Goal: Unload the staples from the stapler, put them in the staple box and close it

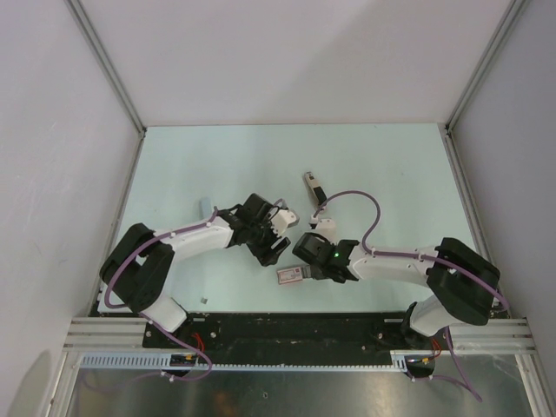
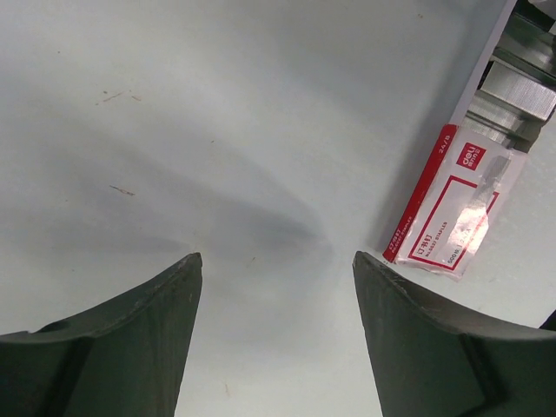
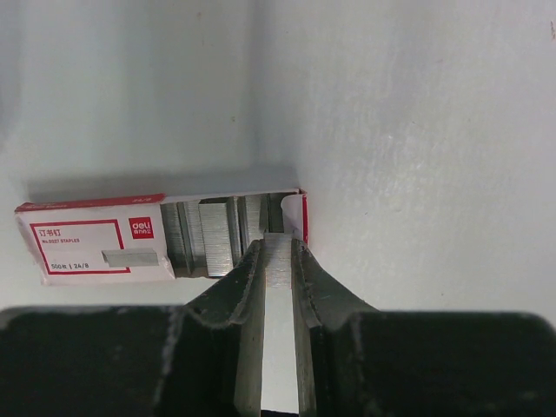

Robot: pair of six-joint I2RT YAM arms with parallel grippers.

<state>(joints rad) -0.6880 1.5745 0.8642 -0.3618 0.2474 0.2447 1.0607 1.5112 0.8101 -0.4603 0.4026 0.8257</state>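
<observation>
The stapler (image 1: pixel 311 187), a small dark bar with a pale top, lies on the table beyond both grippers, and neither gripper touches it. My right gripper (image 3: pixel 277 248) is shut on a short grey strip of staples (image 3: pixel 278 265). The strip's tip sits at the open end of a red-and-white staple box (image 3: pixel 95 243), beside the strips stacked inside. From above, the right gripper (image 1: pixel 304 261) is over that box (image 1: pixel 289 275). My left gripper (image 2: pixel 276 261) is open and empty above bare table, just left of the box (image 2: pixel 452 208). From above, the left gripper (image 1: pixel 276 246) is close to the right one.
A small grey piece (image 1: pixel 205 208) stands by the left forearm, and a tiny grey bit (image 1: pixel 204 300) lies near the left base. The right arm's purple cable (image 1: pixel 365 204) loops near the stapler. White walls enclose the pale table (image 1: pixel 391 165).
</observation>
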